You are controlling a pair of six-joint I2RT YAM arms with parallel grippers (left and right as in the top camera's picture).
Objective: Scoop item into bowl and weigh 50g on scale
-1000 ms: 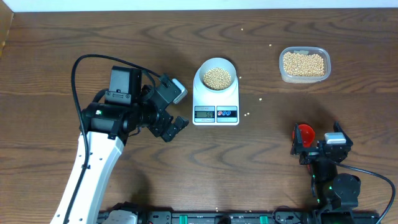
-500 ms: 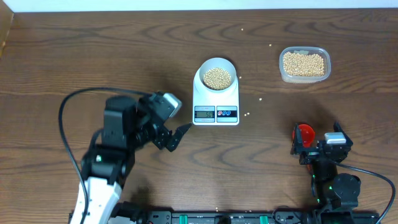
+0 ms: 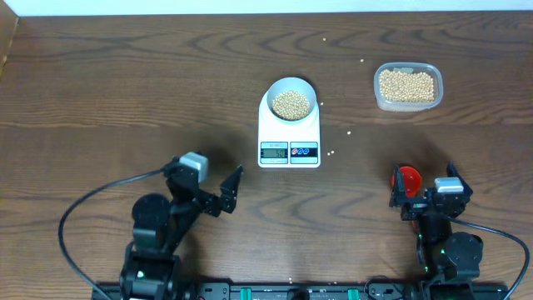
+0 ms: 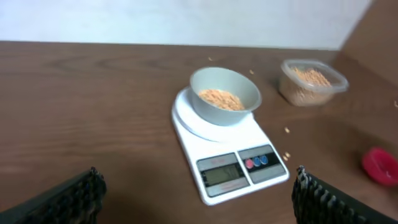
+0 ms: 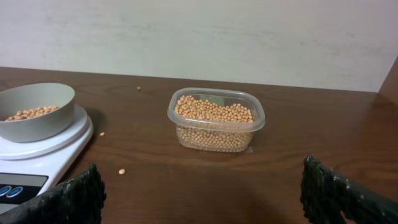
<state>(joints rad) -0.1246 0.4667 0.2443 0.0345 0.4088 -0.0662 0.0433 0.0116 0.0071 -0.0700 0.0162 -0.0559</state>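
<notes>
Left hand (image 3: 231, 190) spread wide, empty, near the scale (image 3: 289, 135)

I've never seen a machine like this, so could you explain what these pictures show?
These are two robot arms at a wooden table, each ending in a two-finger gripper. One picture looks down from above; the other two come from a camera on each wrist, so the dark shapes in their lower corners are fingers. A white scale carries a pale bowl partly filled with tan beans. A clear tub holds more, a few stray beans lie loose, and a small red object lies beside the right gripper. It and the left gripper are open, holding nothing.
</notes>
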